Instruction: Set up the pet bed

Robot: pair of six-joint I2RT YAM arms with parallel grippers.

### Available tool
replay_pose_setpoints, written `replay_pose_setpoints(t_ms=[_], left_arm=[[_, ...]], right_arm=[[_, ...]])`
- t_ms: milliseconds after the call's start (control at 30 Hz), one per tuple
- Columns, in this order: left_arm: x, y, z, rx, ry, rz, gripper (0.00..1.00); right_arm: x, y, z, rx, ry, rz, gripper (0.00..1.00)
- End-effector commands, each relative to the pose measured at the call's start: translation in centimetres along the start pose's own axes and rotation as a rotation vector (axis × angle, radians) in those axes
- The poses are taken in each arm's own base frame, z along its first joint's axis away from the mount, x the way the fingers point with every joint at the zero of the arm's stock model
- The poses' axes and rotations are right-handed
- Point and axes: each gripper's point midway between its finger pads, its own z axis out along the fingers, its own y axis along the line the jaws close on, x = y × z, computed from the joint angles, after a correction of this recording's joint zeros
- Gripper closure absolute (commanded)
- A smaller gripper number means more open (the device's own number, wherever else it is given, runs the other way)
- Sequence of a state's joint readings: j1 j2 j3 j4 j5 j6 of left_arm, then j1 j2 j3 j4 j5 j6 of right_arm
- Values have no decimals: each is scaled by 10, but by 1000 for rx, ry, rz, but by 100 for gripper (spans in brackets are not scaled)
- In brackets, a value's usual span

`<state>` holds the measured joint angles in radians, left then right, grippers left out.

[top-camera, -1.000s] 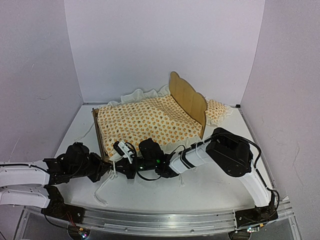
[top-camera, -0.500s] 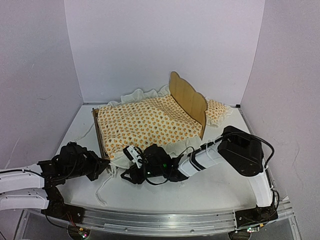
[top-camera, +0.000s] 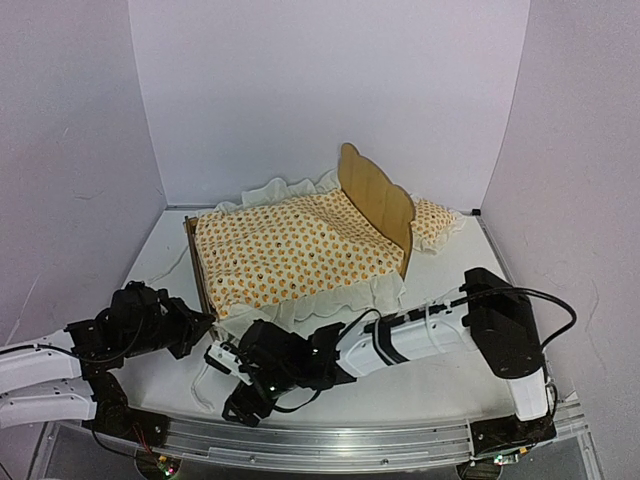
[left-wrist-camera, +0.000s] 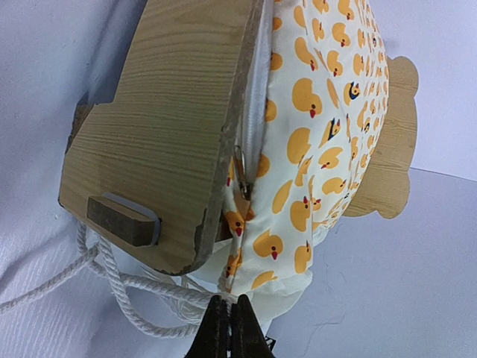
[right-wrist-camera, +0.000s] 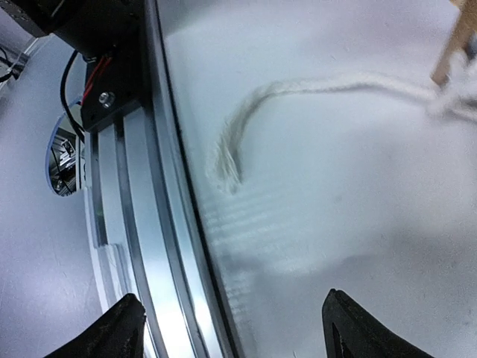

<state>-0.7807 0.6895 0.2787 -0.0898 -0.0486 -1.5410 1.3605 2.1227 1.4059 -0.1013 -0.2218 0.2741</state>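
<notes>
The pet bed (top-camera: 377,200) stands mid-table, its plywood footboard (left-wrist-camera: 164,112) close in the left wrist view and its bear-ear headboard (left-wrist-camera: 395,149) behind. Orange duck-print bedding (top-camera: 290,250) covers it, white ruffle hanging over the near side. A matching pillow (top-camera: 432,220) lies behind the headboard. My left gripper (left-wrist-camera: 229,328) is at the foot corner, shut on the bedding's white edge (left-wrist-camera: 246,302) where a white cord (left-wrist-camera: 112,276) runs in. My right gripper (top-camera: 224,385) is open and empty, low over the table's near edge, with the cord's frayed end (right-wrist-camera: 229,158) ahead of it.
The aluminium rail (right-wrist-camera: 141,224) along the table's near edge lies under my right gripper's left finger. White walls (top-camera: 320,90) close in the back and both sides. My right arm (top-camera: 420,335) stretches across the front of the table.
My right gripper has opened and drawn back from the bed's foot corner toward the near edge. My left arm has shifted slightly left, still shut.
</notes>
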Motion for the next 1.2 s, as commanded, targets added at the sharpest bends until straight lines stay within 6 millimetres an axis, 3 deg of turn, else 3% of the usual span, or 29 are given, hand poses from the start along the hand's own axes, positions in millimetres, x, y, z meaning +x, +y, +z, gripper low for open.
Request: replay_pose_setpoints(t_ms=[0,133,267,500,800,933,1067,1167], left_arm=[[-8,-26,-8,51,-46,26,100],[-14,-20,-9,12,-82,42,100],[-19,-18,-13,-9,-109,60,100],[-16,-13,-13,-12,-89,37,100],[-19,-2,-19,-17,-108,-29,100],[-18,9,-17,-30,-104,-66,100],[-23,-1,-22,4,-129,-42,100],[-25,-4,-27,18,-143,-42,100]], right_arm=[[-17,-4,19,17,18,-112,16],[-32,-5,36,23,-8,-177,15],[-38,2,48,-22,-29,-270,22],[-52,8,62,-54,-67,-342,22],[-70,2,84,-25,-108,-363,12],[-60,-6,97,20,-87,-437,27],[-38,-15,101,59,-26,-491,61],[-22,-24,86,108,11,-494,86]])
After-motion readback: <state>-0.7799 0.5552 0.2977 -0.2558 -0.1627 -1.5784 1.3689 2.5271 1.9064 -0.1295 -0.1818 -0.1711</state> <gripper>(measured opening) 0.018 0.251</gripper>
